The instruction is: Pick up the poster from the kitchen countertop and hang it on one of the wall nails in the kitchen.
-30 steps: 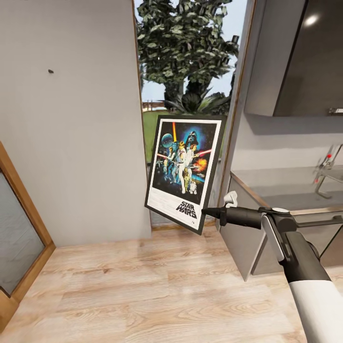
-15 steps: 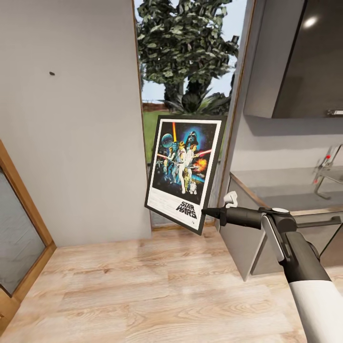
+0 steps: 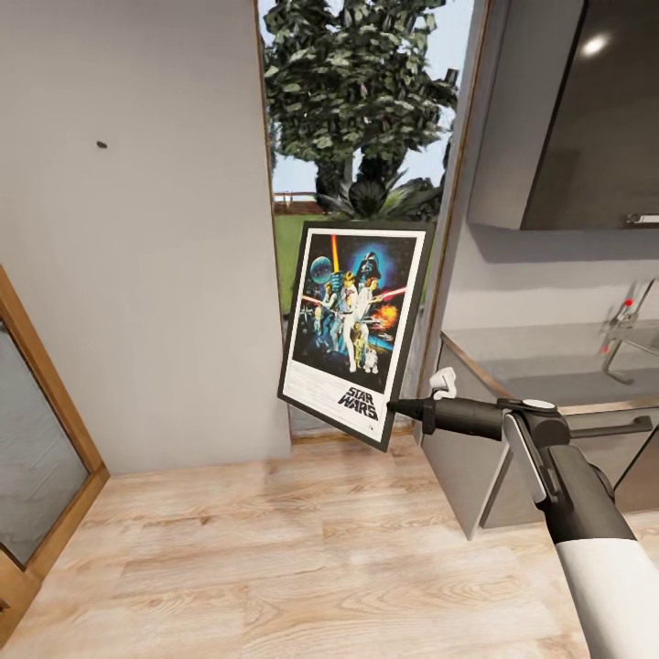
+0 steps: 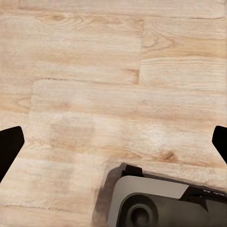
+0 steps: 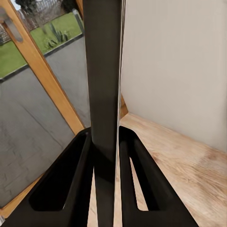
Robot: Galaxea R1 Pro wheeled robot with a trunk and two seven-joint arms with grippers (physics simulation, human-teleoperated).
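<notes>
The right pincer (image 3: 395, 408) pinches the poster (image 3: 355, 325) at its lower right corner and holds it in the air above the wooden floor (image 3: 275, 549), tilted a little, its picture side facing the head camera. From the right wrist, the poster (image 5: 105, 94) appears edge-on as a dark strip clamped between the two black fingers (image 5: 78, 175), and it hides what lies straight behind it.

Up on the grey wall (image 3: 137, 275), well apart from the poster and to its left, a wall nail (image 3: 101, 145) is a tiny dark dot, too small to make out in detail. The poster covers the lower part of a glass opening with a tree (image 3: 357, 91) beyond.

The steel worktop (image 3: 540, 361) lies at the right, cut off by the picture's edge, with a tap (image 3: 627, 334) partly showing.

The left pincer (image 4: 113, 144) points down at the floor, its fingertips (image 4: 9, 146) spread wide at the frame's edges, holding nothing. A grey part of the robot (image 4: 161, 201) is cut off below.
</notes>
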